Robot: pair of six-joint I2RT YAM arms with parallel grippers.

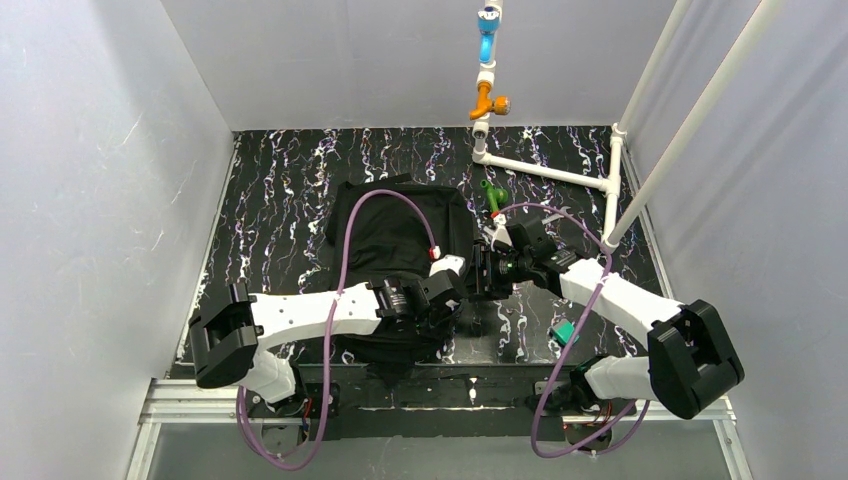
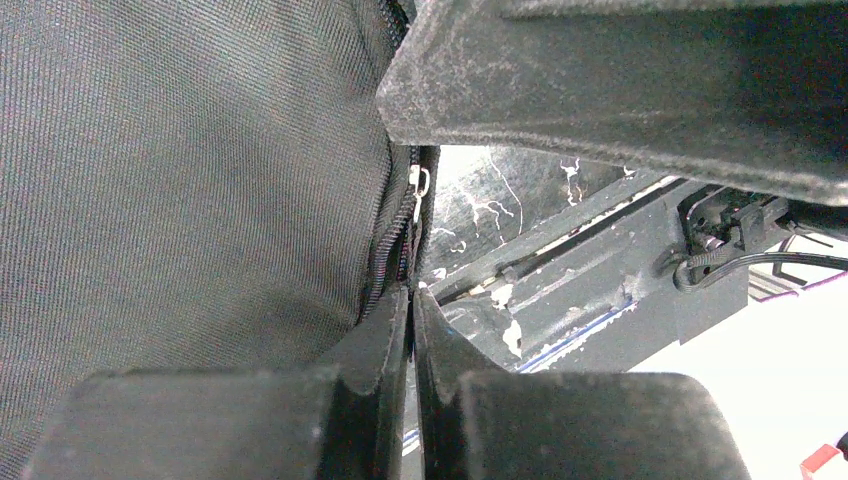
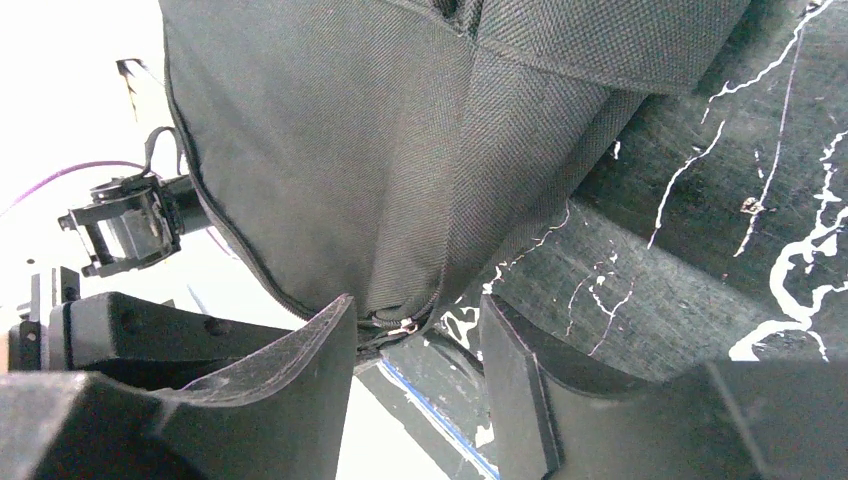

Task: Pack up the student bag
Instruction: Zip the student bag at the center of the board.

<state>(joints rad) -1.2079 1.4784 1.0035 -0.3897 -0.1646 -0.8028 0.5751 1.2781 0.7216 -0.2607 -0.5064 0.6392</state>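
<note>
Student bag (image 1: 395,235) lies flat mid-worktop (image 1: 280,200), with both arms at its right-hand edge. Left tool (image 2: 411,300) is pinched tight on the bag's zip seam. Right tool (image 3: 418,320) is spread wide, zip pull (image 3: 403,325) sitting between its fingers. Best to close squarely on that pull, then draw along the seam while the left anchors.

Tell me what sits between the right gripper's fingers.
The student bag's zipper pull, at its corner seam; right gripper open around it. Seen in right wrist view.
</note>
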